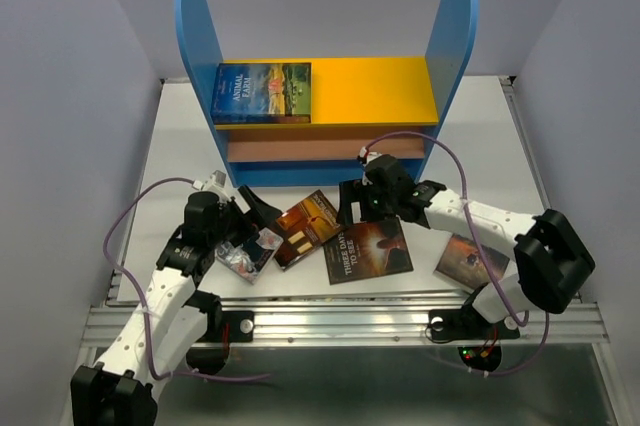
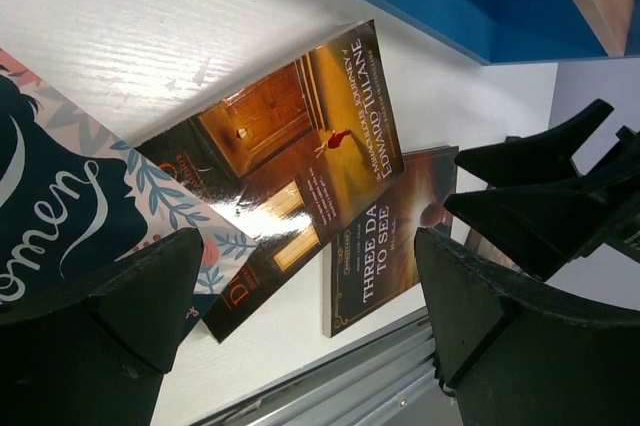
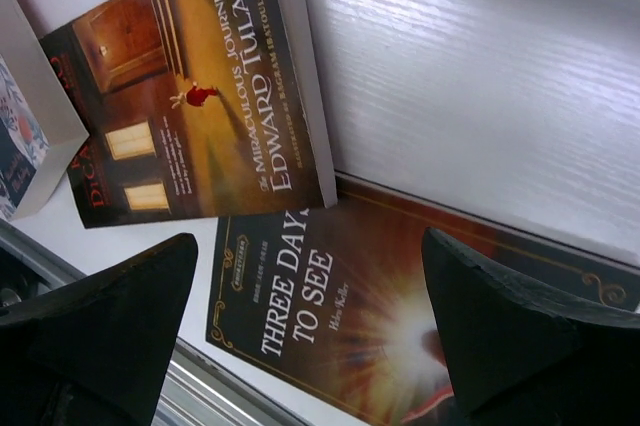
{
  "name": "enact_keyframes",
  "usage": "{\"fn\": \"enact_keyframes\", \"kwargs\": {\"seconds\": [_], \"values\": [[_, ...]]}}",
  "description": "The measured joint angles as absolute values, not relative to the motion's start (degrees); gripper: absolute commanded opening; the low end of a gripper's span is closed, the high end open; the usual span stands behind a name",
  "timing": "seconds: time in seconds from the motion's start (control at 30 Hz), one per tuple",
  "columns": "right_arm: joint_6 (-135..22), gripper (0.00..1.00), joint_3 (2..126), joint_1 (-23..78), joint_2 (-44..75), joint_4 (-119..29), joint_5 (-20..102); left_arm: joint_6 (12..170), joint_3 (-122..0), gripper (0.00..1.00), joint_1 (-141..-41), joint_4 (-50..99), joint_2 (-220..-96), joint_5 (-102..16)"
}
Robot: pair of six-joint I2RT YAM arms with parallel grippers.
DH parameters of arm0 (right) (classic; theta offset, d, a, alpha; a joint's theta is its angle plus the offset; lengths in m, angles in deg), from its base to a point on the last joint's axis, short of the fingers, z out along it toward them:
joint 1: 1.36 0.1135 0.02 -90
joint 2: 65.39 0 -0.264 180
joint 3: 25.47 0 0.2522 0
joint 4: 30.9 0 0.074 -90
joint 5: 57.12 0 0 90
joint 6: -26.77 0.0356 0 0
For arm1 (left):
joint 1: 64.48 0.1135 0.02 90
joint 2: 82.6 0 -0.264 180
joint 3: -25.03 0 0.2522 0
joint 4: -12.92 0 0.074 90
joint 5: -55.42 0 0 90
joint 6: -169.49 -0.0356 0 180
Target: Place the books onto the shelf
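While both claws stand wide and hold nothing, the right claw hovers above Three Days to See, which lies flat on the desk before the shelf. I would slide it clear of the overlapping Edward Tulane, then pinch a free edge. Its long axis runs left-right, cover top toward the left claw.

white table, aluminium rail, grey walls
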State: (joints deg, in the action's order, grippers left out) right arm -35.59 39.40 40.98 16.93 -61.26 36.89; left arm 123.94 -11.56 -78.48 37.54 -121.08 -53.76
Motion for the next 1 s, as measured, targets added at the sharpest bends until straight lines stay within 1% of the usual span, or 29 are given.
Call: {"fn": "enact_keyframes", "kwargs": {"seconds": [0.4, 0.63, 0.87, 1.0], "values": [[-36.64, 1.00, 42.40, 37.51, 28.26, -52.71, 47.69, 125.49, -8.85, 0.99, -79.18, 33.60, -126.96, -52.93], [-36.44, 0.98, 43.12, 35.43, 31.10, -46.72, 54.66, 125.51, -8.85, 0.99, -79.42, 32.44, -128.06, -52.27], [-36.35, 0.97, 42.11, 34.97, 31.64, -43.07, 59.29, 125.69, -8.85, 0.99, -79.51, 32.07, -129.02, -51.99], [-36.24, 0.97, 38.40, 34.99, 28.13, -43.07, 58.79, 125.77, -8.85, 0.99, -79.51, 32.07, -128.84, -51.86]]}}
